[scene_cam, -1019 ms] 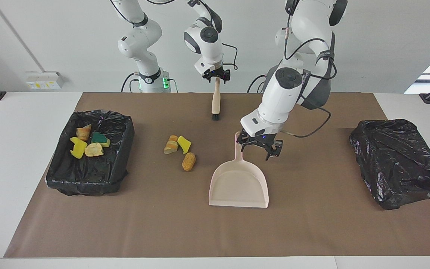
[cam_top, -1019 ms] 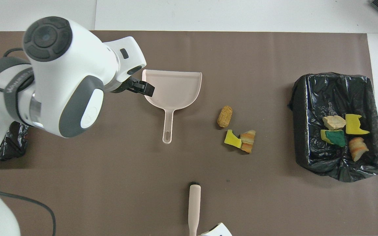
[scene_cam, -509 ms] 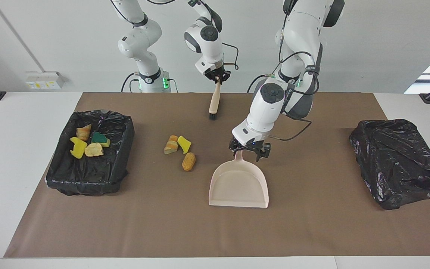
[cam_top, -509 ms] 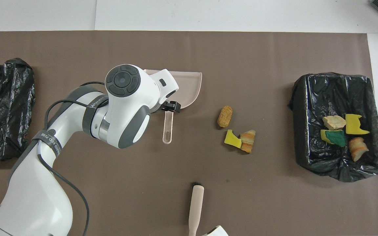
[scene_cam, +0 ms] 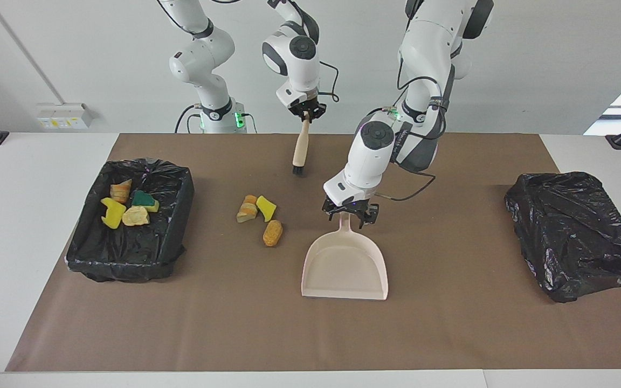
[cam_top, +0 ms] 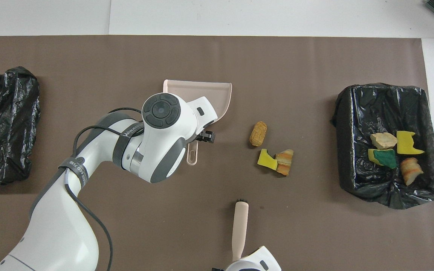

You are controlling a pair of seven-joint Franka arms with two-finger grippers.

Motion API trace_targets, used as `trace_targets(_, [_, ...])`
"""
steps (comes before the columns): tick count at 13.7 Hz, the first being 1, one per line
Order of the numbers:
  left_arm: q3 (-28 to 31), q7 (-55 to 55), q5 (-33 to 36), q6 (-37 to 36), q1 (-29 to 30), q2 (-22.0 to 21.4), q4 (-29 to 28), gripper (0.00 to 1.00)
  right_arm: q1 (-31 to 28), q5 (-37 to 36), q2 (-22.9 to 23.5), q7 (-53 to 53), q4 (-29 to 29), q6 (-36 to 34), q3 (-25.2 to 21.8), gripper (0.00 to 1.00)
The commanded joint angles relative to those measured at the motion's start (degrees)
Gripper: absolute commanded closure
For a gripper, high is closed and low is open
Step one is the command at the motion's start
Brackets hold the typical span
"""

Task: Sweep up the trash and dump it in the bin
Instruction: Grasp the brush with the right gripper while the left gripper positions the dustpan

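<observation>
Seven pieces of trash are split in two groups: four lie in the black-lined bin (scene_cam: 127, 215) at the right arm's end of the brown mat (scene_cam: 450, 323), and three pieces of trash (scene_cam: 259, 215) lie on the mat between that bin and the pink dustpan (scene_cam: 344, 267), toward the mat's middle.

Since a second ago the left arm has swung in from the left arm's end of the mat and come down, so that the left gripper (scene_cam: 350, 211) now sits at the dustpan's handle (cam_top: 193, 154), with a finger on each side of it. Its jaws have narrowed over that second, and whether they already clamp the handle cannot be told. The dustpan has not moved; its open mouth points toward the mat's edge farthest from the robots.

The right gripper (scene_cam: 305, 111) has closed on the top of the beige handle of the brush (scene_cam: 299, 151) and has lifted it a little and tilted it, so that the black bristles hang over the mat near the edge nearest the robots. A crumpled black bag (scene_cam: 574, 231) lies at the left arm's end of the mat.
</observation>
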Motion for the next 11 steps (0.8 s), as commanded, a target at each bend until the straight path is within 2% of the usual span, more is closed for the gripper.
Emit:
trace_targets(1, [1.0, -0.3, 0.4, 1.1, -0.9, -1.9, -2.1, 0.73, -5.7, -6.3, -4.8, -4.7, 0.4, -7.1, 0.0, 1.0])
trace_targets(2, [1.0, 0.0, 0.4, 1.0, -0.8, -2.1, -2.0, 0.79, -8.0, -9.3, -5.3, -7.7, 0.6, -9.1, 0.0, 1.0])
trace_targets(5, [1.0, 1.1, 2.5, -0.1, -0.7, -3.1, -2.0, 0.87, -15.2, -18.9, -3.9, -16.4, 1.4, -10.3, 0.0, 1.0])
trace_targets(7, [1.0, 5.9, 5.8, -3.3, -0.8, -4.6, -2.1, 0.91, -22.4, -23.0, -0.4, -25.7, 3.8, -10.2, 0.2, 1.0])
trace_targets(9, [1.2, 20.9, 7.2, -8.0, -0.5, -6.2, -2.1, 0.91, -26.8, -23.6, 2.6, -36.1, 6.7, -10.9, 0.2, 1.0])
trace_targets(11, [1.2, 35.4, 10.4, -11.3, -0.1, -7.0, -2.1, 0.95, -29.4, -25.0, 4.4, -40.8, 7.3, -10.3, 0.2, 1.0])
